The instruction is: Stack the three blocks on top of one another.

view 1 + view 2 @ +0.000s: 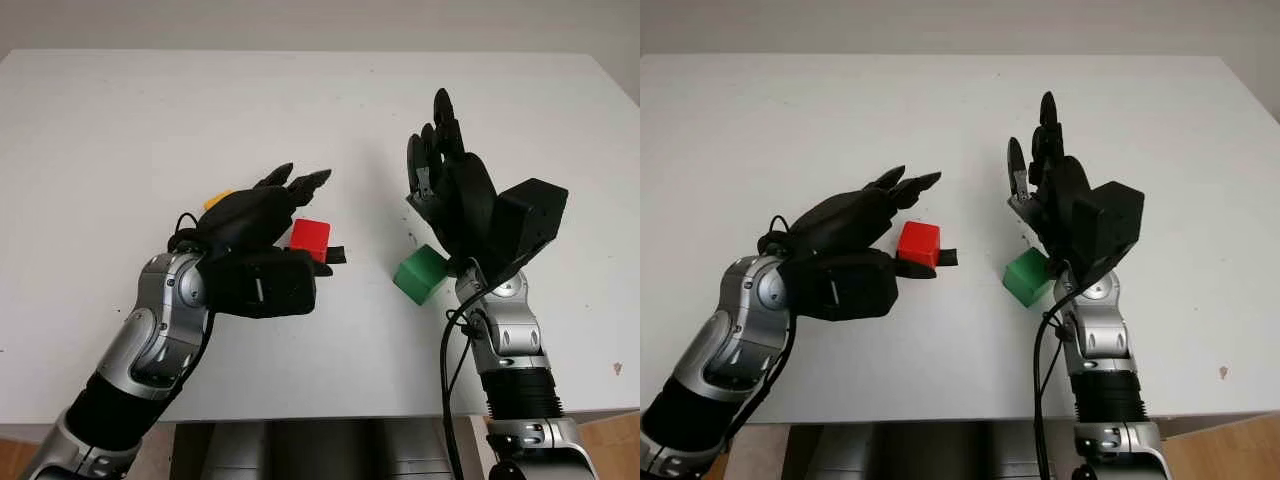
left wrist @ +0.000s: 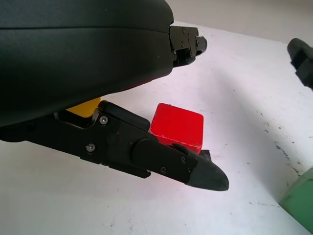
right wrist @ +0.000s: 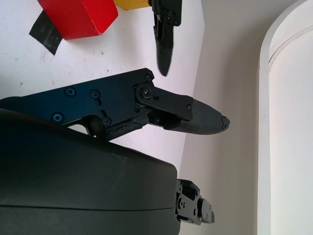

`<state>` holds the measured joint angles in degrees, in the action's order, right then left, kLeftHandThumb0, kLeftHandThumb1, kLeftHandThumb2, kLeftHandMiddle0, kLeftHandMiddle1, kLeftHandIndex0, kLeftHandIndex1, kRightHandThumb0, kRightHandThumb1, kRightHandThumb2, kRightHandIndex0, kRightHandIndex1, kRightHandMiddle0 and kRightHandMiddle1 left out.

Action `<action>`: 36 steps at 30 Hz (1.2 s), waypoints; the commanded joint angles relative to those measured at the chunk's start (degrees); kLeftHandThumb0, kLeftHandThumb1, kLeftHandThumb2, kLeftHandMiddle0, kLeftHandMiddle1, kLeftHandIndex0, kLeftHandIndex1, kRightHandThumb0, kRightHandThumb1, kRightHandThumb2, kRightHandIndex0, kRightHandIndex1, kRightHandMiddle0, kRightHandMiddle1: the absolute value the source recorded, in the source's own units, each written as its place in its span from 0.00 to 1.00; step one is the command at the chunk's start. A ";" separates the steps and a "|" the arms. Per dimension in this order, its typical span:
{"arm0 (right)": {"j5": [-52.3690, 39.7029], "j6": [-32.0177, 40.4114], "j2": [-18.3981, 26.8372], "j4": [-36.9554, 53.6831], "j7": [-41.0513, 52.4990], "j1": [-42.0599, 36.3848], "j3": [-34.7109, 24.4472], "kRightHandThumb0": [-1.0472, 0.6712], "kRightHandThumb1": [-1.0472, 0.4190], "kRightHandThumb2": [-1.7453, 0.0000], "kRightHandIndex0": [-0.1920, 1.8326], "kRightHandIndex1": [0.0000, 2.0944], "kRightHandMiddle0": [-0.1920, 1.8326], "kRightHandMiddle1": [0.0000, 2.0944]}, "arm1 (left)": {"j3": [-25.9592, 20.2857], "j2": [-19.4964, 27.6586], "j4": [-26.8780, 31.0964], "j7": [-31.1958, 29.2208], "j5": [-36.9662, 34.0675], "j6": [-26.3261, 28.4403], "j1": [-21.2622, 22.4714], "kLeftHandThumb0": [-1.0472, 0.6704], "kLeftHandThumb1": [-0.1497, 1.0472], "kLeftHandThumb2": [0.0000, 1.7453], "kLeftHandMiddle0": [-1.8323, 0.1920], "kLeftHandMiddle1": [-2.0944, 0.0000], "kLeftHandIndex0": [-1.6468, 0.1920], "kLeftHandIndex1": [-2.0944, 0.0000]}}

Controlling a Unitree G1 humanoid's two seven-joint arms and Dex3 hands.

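Red block [image 1: 309, 236] sits on the white table [image 1: 120, 130]; from it I see the green block [image 1: 420, 274] well to the right and the yellow block [image 2: 84, 105] just left. My left hand [image 1: 262, 222] hovers open over red, holding nothing; my right hand [image 1: 452, 190] is raised open above green.

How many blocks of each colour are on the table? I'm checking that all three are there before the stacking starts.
Red cube block: 1
Green cube block: 1
Yellow block, mostly hidden behind the left hand: 1
Total: 3
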<state>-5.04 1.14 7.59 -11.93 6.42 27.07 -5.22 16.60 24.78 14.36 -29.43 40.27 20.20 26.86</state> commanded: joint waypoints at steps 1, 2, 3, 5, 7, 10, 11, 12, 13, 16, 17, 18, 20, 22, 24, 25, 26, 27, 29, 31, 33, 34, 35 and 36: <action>-0.10 -0.81 0.14 0.33 0.05 -0.21 -0.27 0.26 0.00 0.63 0.00 0.00 0.00 0.00 | -1.28 0.20 2.24 0.11 -0.53 0.28 -0.82 0.14 0.99 0.03 1.00 1.00 1.00 1.00; -0.14 -0.79 0.14 0.30 0.09 -0.22 -0.28 0.26 0.00 0.63 0.00 0.00 0.00 0.00 | -1.76 0.12 3.05 0.22 -0.81 0.60 -1.09 0.14 0.98 0.03 1.00 1.00 1.00 1.00; -0.16 -0.81 0.13 0.27 0.13 -0.25 -0.28 0.26 0.00 0.63 0.00 0.00 0.00 0.00 | -2.10 0.09 3.64 0.29 -1.03 0.84 -1.31 0.14 0.98 0.03 1.00 1.00 1.00 1.00; -0.13 -0.85 0.05 0.39 0.08 -0.35 -0.25 0.26 0.00 0.63 0.00 0.00 0.00 0.00 | -4.02 0.55 5.99 0.03 -2.24 1.18 -1.73 0.14 0.98 0.03 1.00 1.00 1.00 1.00; -0.08 -0.76 0.00 0.59 0.04 -0.45 -0.21 0.26 0.00 0.62 0.00 0.00 0.00 0.00 | -5.99 1.09 7.67 0.21 -3.74 0.94 -2.12 0.14 0.98 0.03 1.00 1.00 1.00 1.00; -0.17 -0.32 -0.06 0.89 -0.06 -0.53 -0.28 0.25 0.00 0.63 0.00 0.00 0.00 0.00 | -12.30 2.56 9.28 1.67 -7.85 -0.25 -1.79 0.15 0.99 0.03 0.99 0.99 0.96 0.98; -0.12 -0.38 0.01 0.85 -0.01 -0.54 -0.26 0.25 0.00 0.63 0.00 0.00 0.00 0.00 | -15.05 3.82 8.77 2.21 -9.57 -1.40 -1.03 0.17 0.98 0.03 0.96 0.98 0.93 0.96; -0.07 -0.45 0.06 0.82 0.02 -0.55 -0.23 0.25 0.00 0.63 0.00 0.00 0.00 0.00 | -16.81 4.77 8.28 2.59 -10.85 -2.34 -0.55 0.17 0.98 0.03 0.93 0.97 0.88 0.95; -0.09 -0.59 0.05 0.74 0.05 -0.54 -0.25 0.25 0.00 0.63 0.00 0.00 0.00 0.00 | -18.32 5.94 7.43 2.94 -11.84 -3.17 0.16 0.17 0.97 0.03 0.91 0.97 0.86 0.95; -0.24 -0.61 -0.06 0.69 0.17 -0.58 -0.28 0.25 0.00 0.63 0.00 0.00 0.00 0.00 | -22.51 10.01 3.55 3.40 -15.07 -5.43 2.86 0.21 0.93 0.03 0.85 0.96 0.80 0.95; -0.18 -0.50 -0.08 0.79 0.12 -0.60 -0.23 0.25 0.00 0.63 0.00 0.00 0.00 0.00 | -23.37 11.83 1.94 3.09 -15.82 -6.16 4.06 0.22 0.91 0.02 0.83 0.95 0.78 0.94; -0.18 -0.39 -0.12 0.88 0.10 -0.58 -0.18 0.24 0.00 0.63 0.00 0.00 0.00 0.00 | -24.22 14.33 -0.82 1.90 -17.35 -7.82 5.65 0.21 0.91 0.02 0.81 0.95 0.76 0.94; -0.06 -0.38 -0.16 0.95 -0.05 -0.55 -0.12 0.24 0.00 0.63 0.00 0.00 0.00 0.00 | -24.57 18.76 -6.15 -0.47 -19.78 -11.89 8.16 0.22 0.89 0.02 0.80 0.96 0.75 0.94; 0.03 -0.43 -0.12 1.00 -0.16 -0.54 -0.11 0.25 0.00 0.64 0.00 0.00 0.00 0.00 | -23.38 22.96 -11.48 -3.06 -20.83 -16.43 10.62 0.23 0.88 0.02 0.81 0.97 0.74 0.95; -0.04 -0.43 -0.02 1.03 -0.05 -0.50 -0.12 0.25 0.00 0.63 0.00 0.00 0.00 0.00 | -21.43 26.32 -16.19 -5.39 -20.47 -20.48 13.08 0.25 0.87 0.02 0.81 0.97 0.74 0.96; -0.07 -0.44 0.10 1.01 0.12 -0.47 -0.09 0.26 0.00 0.63 0.00 0.00 0.00 0.00 | -20.03 27.92 -18.12 -6.96 -19.65 -21.72 14.46 0.27 0.86 0.02 0.81 0.97 0.73 0.96; -0.11 -0.39 0.16 1.00 0.23 -0.42 -0.09 0.26 0.00 0.63 0.00 0.00 0.00 0.00 | -18.77 29.13 -19.71 -8.45 -19.13 -22.92 15.72 0.29 0.86 0.02 0.81 0.97 0.73 0.96; -0.12 -0.34 0.24 0.98 0.33 -0.38 -0.12 0.26 0.00 0.63 0.00 0.00 0.00 0.00 | -17.37 30.31 -21.24 -9.84 -18.46 -24.51 17.02 0.32 0.84 0.02 0.81 0.98 0.72 0.96; -0.02 -0.01 0.44 1.03 0.42 -0.28 -0.14 0.26 0.00 0.63 0.00 0.00 0.00 0.00 | -14.97 31.76 -23.49 -11.84 -17.20 -27.39 19.26 0.33 0.83 0.02 0.82 0.98 0.72 0.96; 0.13 0.32 0.55 1.09 0.30 -0.15 -0.17 0.26 0.00 0.63 0.00 0.00 0.00 0.00 | -12.53 32.75 -24.28 -12.38 -14.32 -30.09 20.71 0.34 0.82 0.02 0.83 0.98 0.71 0.97; 0.09 0.45 0.57 0.98 0.30 0.04 -0.22 0.26 0.00 0.63 0.00 0.00 0.00 0.00 | -9.57 33.36 -25.29 -11.31 -10.11 -34.58 21.98 0.33 0.83 0.03 0.85 0.99 0.72 0.97; 0.00 0.47 0.60 0.92 0.43 0.14 -0.23 0.25 0.00 0.63 0.00 0.00 0.00 0.00 | -8.13 33.36 -25.83 -10.32 -7.94 -36.97 22.47 0.31 0.83 0.03 0.86 0.99 0.73 0.98; -0.03 0.54 0.60 0.90 0.46 0.23 -0.23 0.25 0.00 0.63 0.00 0.00 0.00 0.00 | -6.60 33.29 -26.35 -9.70 -5.63 -38.98 23.06 0.31 0.83 0.03 0.87 0.99 0.74 0.98; 0.05 0.66 0.68 0.92 0.48 0.32 -0.19 0.25 0.00 0.63 0.00 0.00 0.00 0.00 | -5.44 33.12 -27.11 -8.55 -3.83 -41.31 23.45 0.30 0.84 0.03 0.88 0.99 0.75 0.98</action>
<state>-5.00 1.49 7.67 -11.91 6.81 26.90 -5.21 9.63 57.18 -12.15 -39.01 34.95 -19.25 48.74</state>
